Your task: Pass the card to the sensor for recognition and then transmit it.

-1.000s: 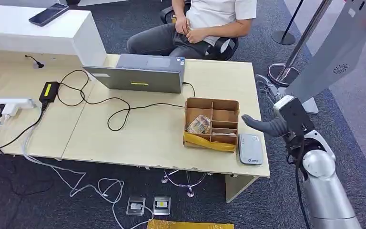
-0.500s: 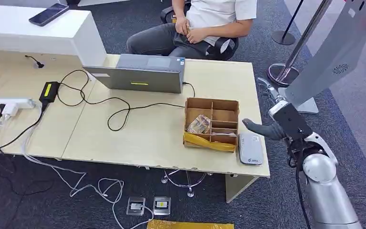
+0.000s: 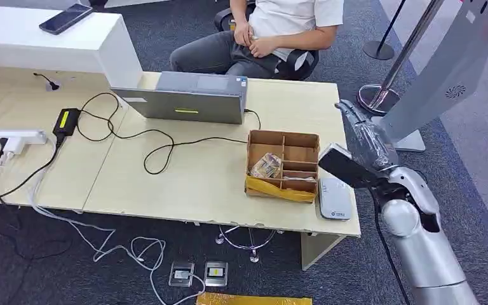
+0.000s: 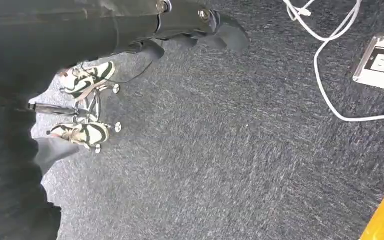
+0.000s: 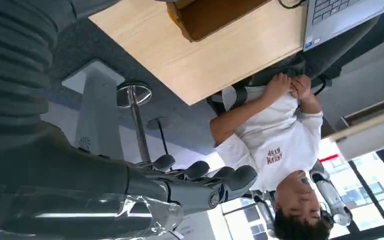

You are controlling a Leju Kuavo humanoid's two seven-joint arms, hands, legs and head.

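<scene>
Risk notes: right hand hovering at the desk edge, card not yet picked out

Right hand [image 3: 363, 136] is hanging off the right end of the desk [image 3: 197, 178], just beside the cardboard box [image 3: 284, 141] and above the grey sensor [image 3: 334, 198]. Its fingers [image 5: 230, 177] are stretching out, released, with nothing visibly between them. Left hand [image 4: 190, 25] is hanging low over the carpet; I cannot tell whether its fingers are clenched or loose.

Card: I am not identifying it with certainty. A pale flat slip [image 3: 300, 180] is lying in the box compartment nearest the sensor, and I am judging that to be the card. The sensor is sitting flat on the desk, touching or almost touching the box's right wall.

What could go wrong, as I am reading it:
- The compartment is narrow and the card is lying flat, so broad fingers are likely to be scraping the dividers and failing to get under an edge.
- The box looks light. A sideways push from the hand could be sliding it into the sensor and nudging that towards the desk edge, which is close.
- A thin pinch could be letting the card tilt or slip on the way to the sensor, dropping it to the floor.
- A person [image 3: 279, 25] is sitting behind the laptop [image 3: 184, 101]. The handover means reaching across the desk, where the arm risks clipping the box.
</scene>
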